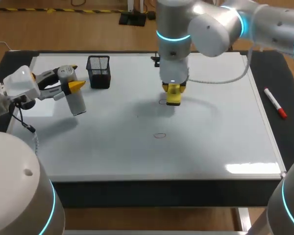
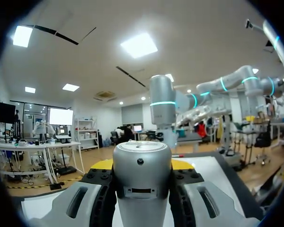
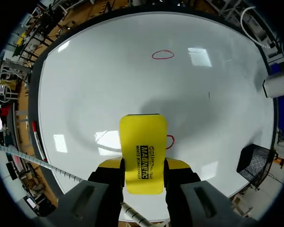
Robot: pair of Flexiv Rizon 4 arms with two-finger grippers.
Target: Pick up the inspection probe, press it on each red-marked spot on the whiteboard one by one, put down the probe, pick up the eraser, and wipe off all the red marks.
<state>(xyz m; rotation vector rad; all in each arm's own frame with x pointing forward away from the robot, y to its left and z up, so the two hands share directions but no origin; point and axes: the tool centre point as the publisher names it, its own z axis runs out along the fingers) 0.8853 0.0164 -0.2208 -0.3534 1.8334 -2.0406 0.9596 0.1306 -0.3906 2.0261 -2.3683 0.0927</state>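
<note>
Black mesh basket (image 1: 98, 71) upright near the far-left corner of the whiteboard (image 1: 220, 142); interior dark from above, contents not to be told in any view.

Silver inspection probe (image 1: 74, 97) grasped in the left gripper (image 1: 71, 78) above the whiteboard's left edge, tilted; just beside the basket, apart from it. Yellow eraser (image 1: 173, 96) clenched in the right gripper (image 1: 173, 89) near the middle of the whiteboard, toward its far edge, raised above the surface. One red mark (image 1: 162, 102) just beside the eraser; a second, a red ring (image 1: 159, 135), nearer the front edge and well apart from it. Red-capped marker pen (image 1: 275, 103) lying on the black table (image 1: 284, 68), off the whiteboard's right edge.

Only from the left wrist: the probe's flat round top and a small slot in its barrel; black fingers (image 2: 97, 189) pressed against it from two sides. Only from the right wrist: the eraser's printed face between the yellow tips; the nearer mark partly hidden behind the eraser's edge; the ring ahead of the gripper on bare surface. Only from the head view: both arms, pen and basket together.
</note>
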